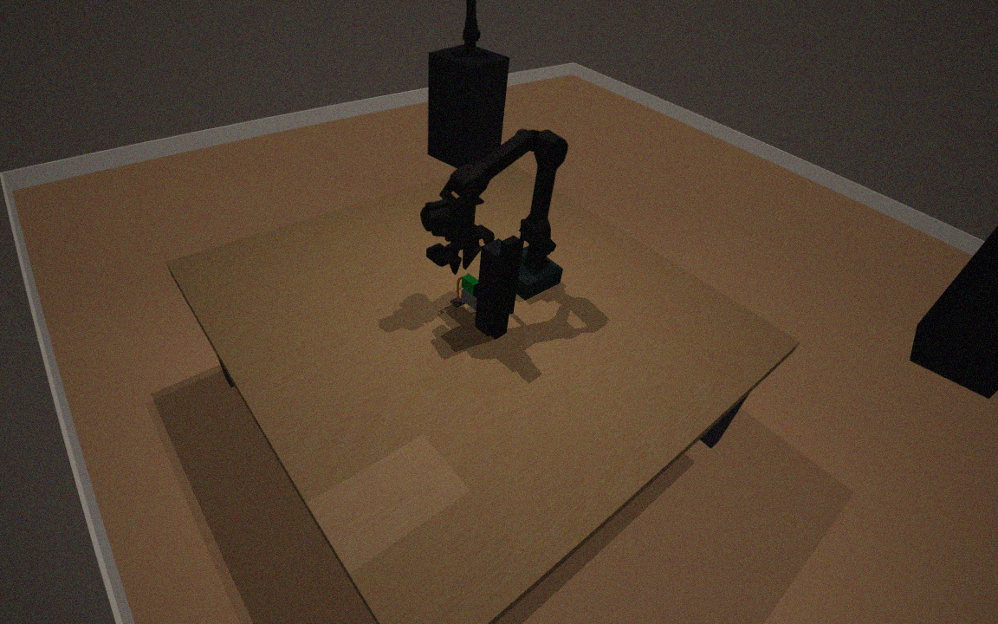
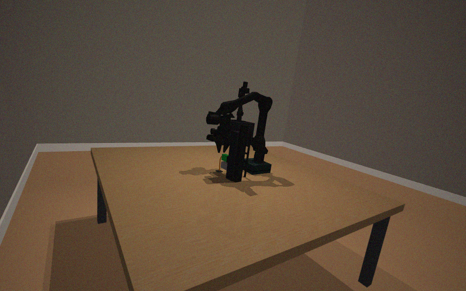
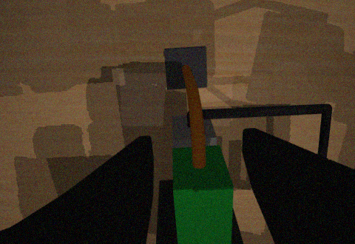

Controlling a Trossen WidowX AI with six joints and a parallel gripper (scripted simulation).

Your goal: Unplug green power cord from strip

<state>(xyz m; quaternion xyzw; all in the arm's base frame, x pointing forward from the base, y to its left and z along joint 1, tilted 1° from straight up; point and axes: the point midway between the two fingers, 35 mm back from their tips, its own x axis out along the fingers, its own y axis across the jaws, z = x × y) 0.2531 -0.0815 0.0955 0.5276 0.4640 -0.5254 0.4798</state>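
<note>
From my station I see the desk (image 2: 176,217) filling most of the view, with the arm (image 1: 541,178) rising from its base (image 2: 260,167) near the middle, a little toward the far edge. The arm arches up and bends back down, so the gripper (image 1: 462,262) points at the desk surface. A tall dark post (image 1: 499,287) stands just in front of the base and hides part of what lies behind it in the top and exterior views.

The gripper hangs above the green plug (image 3: 203,205), apart from it. In the wrist view its two dark fingers flank the plug on either side with bare gaps between them and its faces, so I read the gripper as partly closed, set narrow, and gripping nothing.

The plug sits upright near the middle of the desk, right beside the post on the side away from the arm's base. Under it I can make out a grey piece, probably the strip (image 3: 194,133), though it is mostly hidden.

A thin brownish cord (image 3: 194,123) leaves the plug's top face and curves down to a small dark block (image 3: 186,68) on the desk.
</note>
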